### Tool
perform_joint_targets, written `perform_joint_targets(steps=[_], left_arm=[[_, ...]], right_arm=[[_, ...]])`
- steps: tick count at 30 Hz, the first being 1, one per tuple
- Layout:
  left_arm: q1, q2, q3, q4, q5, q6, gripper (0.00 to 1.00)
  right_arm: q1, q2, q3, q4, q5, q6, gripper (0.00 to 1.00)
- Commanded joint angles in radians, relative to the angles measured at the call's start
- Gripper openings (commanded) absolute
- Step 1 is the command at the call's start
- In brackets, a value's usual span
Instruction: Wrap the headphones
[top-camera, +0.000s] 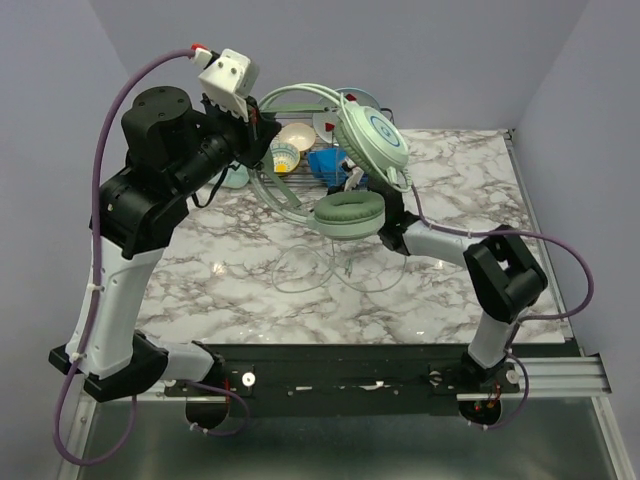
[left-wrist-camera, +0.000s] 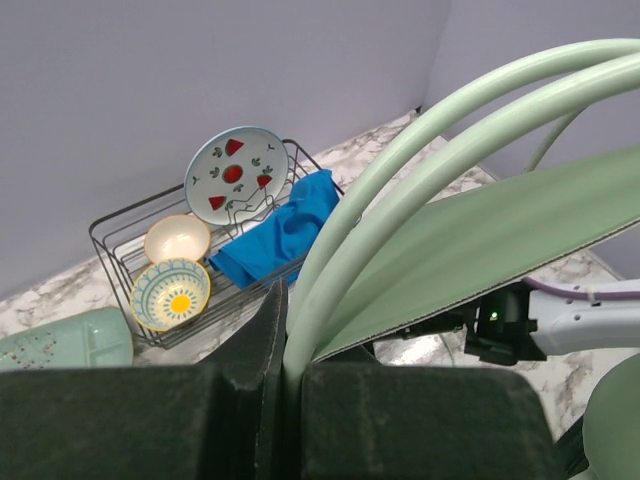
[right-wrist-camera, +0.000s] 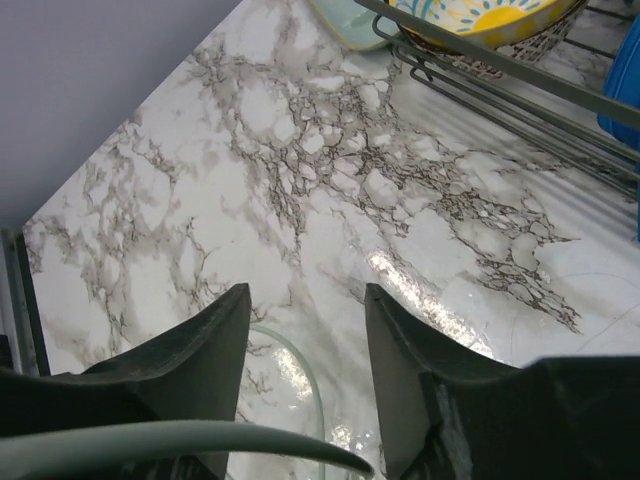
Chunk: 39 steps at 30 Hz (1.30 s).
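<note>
The headphones (top-camera: 372, 140) are up in the air just in front of the wire dish rack (left-wrist-camera: 110, 250), on the side nearer the arms, clear of the marble table (top-camera: 250, 290). The left gripper (left-wrist-camera: 288, 340) has them: its fingers are pressed tight together on the slim double headband (left-wrist-camera: 420, 170), which arches away from the grip toward the rack's right end. One ear cup (top-camera: 372, 140) sits high with its outer face turned up, over the right end of the rack as seen from above. The other ear cup (top-camera: 350, 215) hangs lower and nearer the arms, padded side up. The thin pale cable (right-wrist-camera: 315, 380) trails down and lies in a loose loop on the table in front of the rack. The right gripper (right-wrist-camera: 306, 292) is low beside the lower ear cup, also in front of the rack. Its fingers stand apart over bare marble with nothing clamped between them, and the cable curves past below. In the rack are a plate with red fruit shapes (left-wrist-camera: 237, 172), a crumpled blue cloth (left-wrist-camera: 280, 240), a cream bowl (left-wrist-camera: 177, 238) and a yellow-and-blue bowl (left-wrist-camera: 172, 293). A mint tray (left-wrist-camera: 70, 345) lies just beside the rack's left end.
</note>
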Motion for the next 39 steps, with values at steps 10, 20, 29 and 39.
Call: perform_joint_targets(steps=[10, 20, 29, 39], left_arm=[[0.261, 0.061, 0.051, 0.128, 0.109, -0.277, 0.00], [0.541, 0.192, -0.040, 0.338, -0.061, -0.313, 0.00], [0.547, 0.238, -0.211, 0.548, -0.320, -0.109, 0.00], [0.460, 0.175, -0.606, 0.941, -0.440, 0.451, 0.00]], right_arm=[[0.087, 0.150, 0.098, -0.034, 0.087, 0.053, 0.01], [0.298, 0.098, 0.191, -0.364, 0.196, -0.189, 0.01], [0.423, -0.012, 0.269, -0.630, 0.347, -0.338, 0.01], [0.444, -0.129, 0.393, -0.944, 0.711, -0.412, 0.01]])
